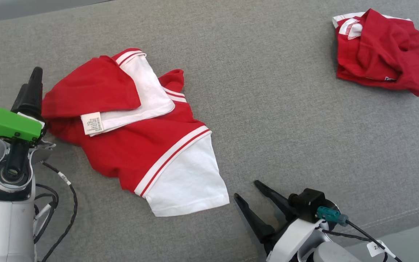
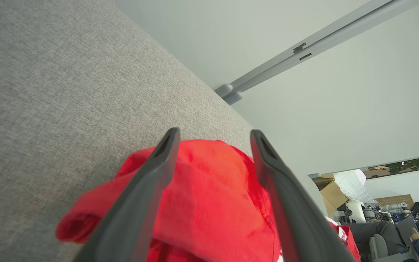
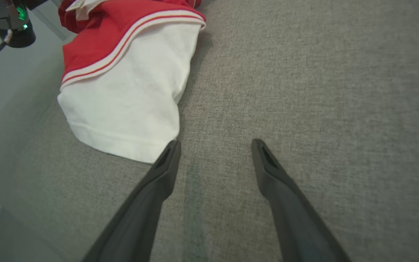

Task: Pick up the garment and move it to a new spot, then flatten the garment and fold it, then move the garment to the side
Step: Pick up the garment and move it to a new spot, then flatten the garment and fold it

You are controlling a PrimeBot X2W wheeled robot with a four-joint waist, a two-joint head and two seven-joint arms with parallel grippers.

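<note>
here, crumpled garment (image 1: 136, 145) beside left claw (image 2: 215, 135)

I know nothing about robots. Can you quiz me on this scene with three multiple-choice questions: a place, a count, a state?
1. In the head view, where lies the mostly red garment? A upper right; B lower left; C centre.
2. How many garments lie on the grey surface? A one; B two; C four.
3. The right gripper is: A open; B shut on cloth; C shut, empty.
Answers: 1A, far from the red-and-white garment; 2B, two separate heaps; 3A, fingers apart over bare surface.
</note>
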